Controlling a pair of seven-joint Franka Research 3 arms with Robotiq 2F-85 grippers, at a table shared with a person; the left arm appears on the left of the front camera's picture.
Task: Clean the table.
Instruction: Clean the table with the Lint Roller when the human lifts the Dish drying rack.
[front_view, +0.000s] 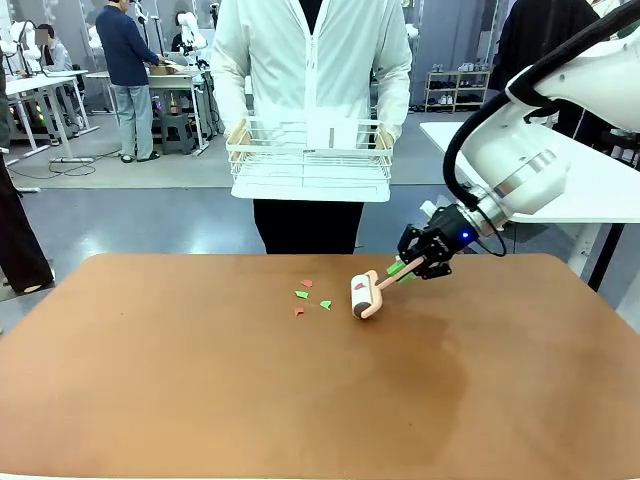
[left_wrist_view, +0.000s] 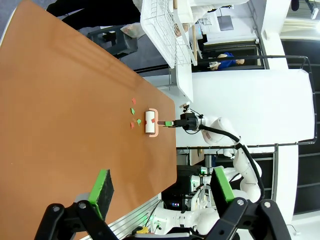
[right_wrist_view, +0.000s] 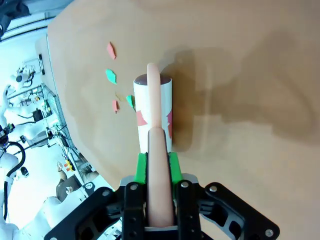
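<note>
Right gripper (right_wrist_view: 157, 167) clenched the lint roller (right_wrist_view: 162, 100) by its handle, drum resting on the table (front_view: 200, 380) just beside the paper scraps (front_view: 302, 294), likely to roll them up; left gripper (left_wrist_view: 162, 186) gaped empty, well apart from the roller.

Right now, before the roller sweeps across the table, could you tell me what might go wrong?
1. The roller lies beside the paper scraps. The red scrap farthest out sits past the roller's end, so a straight sweep may miss it.
2. The right tool holds the handle well back from the drum, so pressing down could twist it in the pads.
</note>
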